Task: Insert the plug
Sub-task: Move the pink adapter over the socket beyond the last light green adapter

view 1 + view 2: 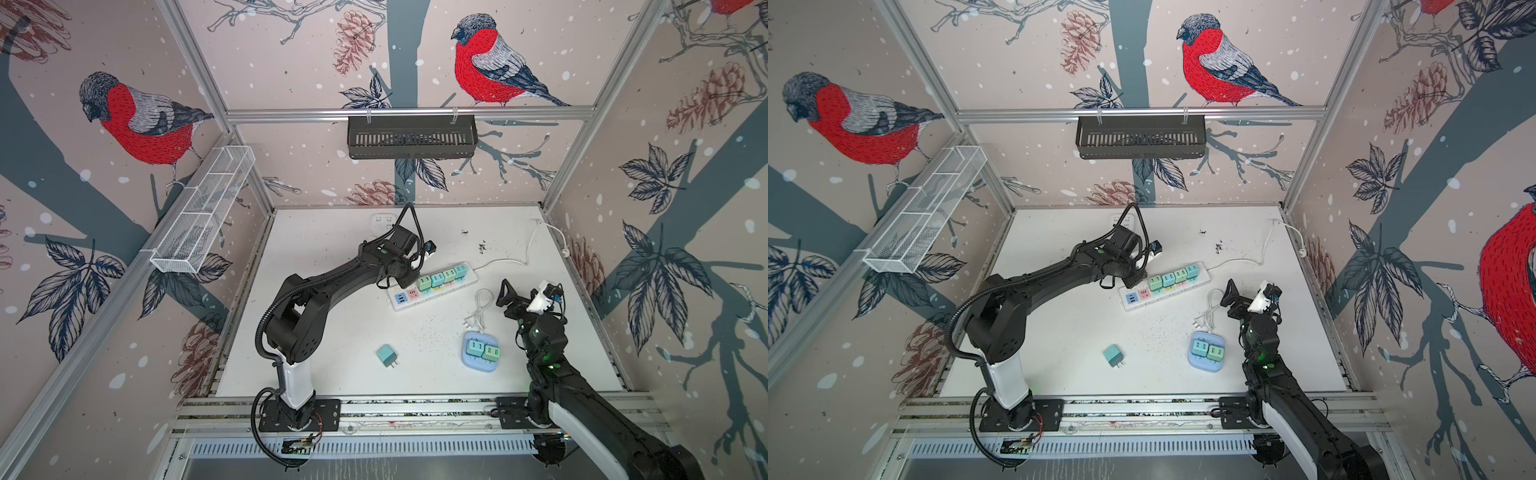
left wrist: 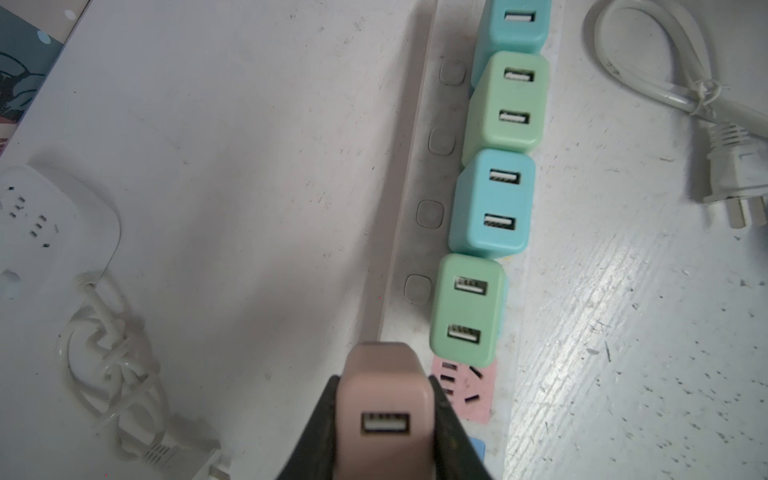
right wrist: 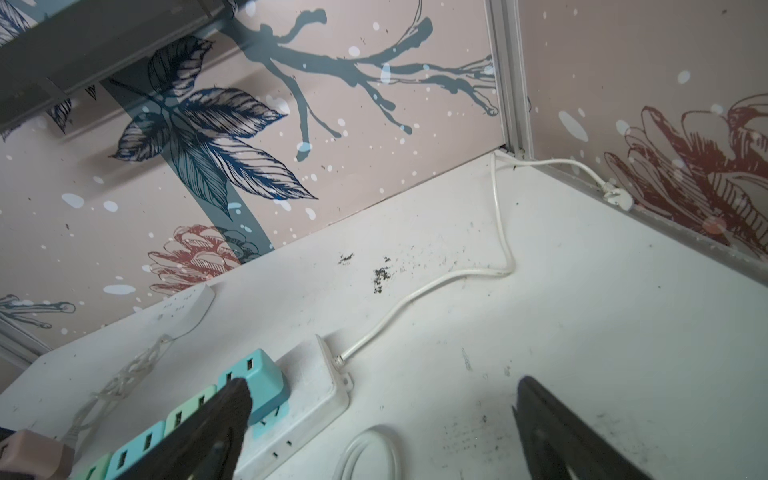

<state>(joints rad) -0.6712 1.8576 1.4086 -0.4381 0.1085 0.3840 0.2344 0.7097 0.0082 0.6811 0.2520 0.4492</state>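
Pink plug pinched in left fingers, just beside pink socket on power strip. Alignment step; next: shift over slots, press down. Right fingers spread, empty.

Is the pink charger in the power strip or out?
Out. The left pincer holds the pink charger, and the pink socket on the power strip shows bare slots.
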